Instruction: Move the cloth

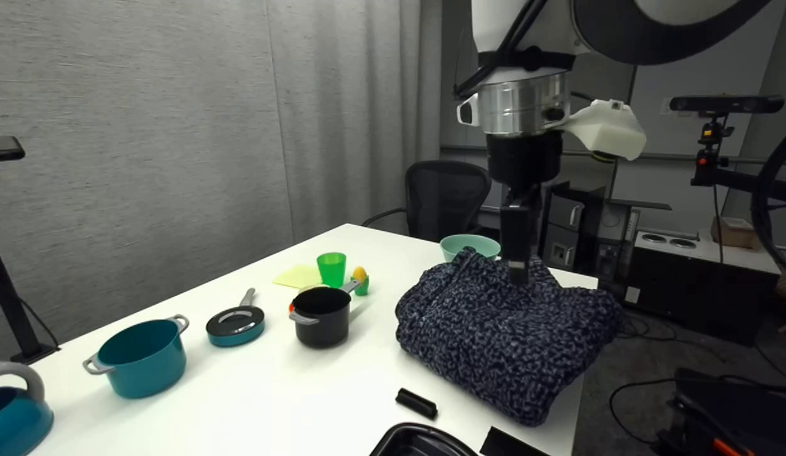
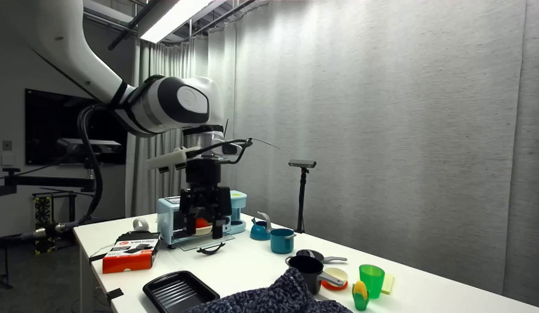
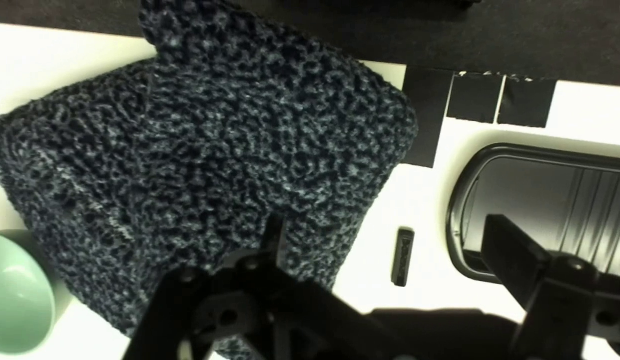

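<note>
The cloth, dark navy with light speckles, lies rumpled and folded on the white table in both exterior views (image 1: 488, 335) (image 2: 278, 300). It fills the left of the wrist view (image 3: 225, 150), and part of it hangs past the table edge. My gripper (image 3: 386, 227) is open with nothing between its fingers. In the wrist view its left finger overlaps the cloth and its right finger overlaps a black tray (image 3: 529, 190). In both exterior views the gripper (image 1: 519, 272) (image 2: 204, 230) is above the table, apart from the cloth in one of them. The lower cloth is partly hidden by the gripper in the wrist view.
A small black bar (image 3: 402, 256) lies between cloth and tray. A mint bowl (image 3: 17, 295) stands beside the cloth. A black pot (image 1: 323, 320), a teal pot (image 1: 142, 361), a green cup (image 1: 332, 269) and a toy corn (image 2: 361, 295) stand nearby. A red-and-white box (image 2: 130, 256) is farther off.
</note>
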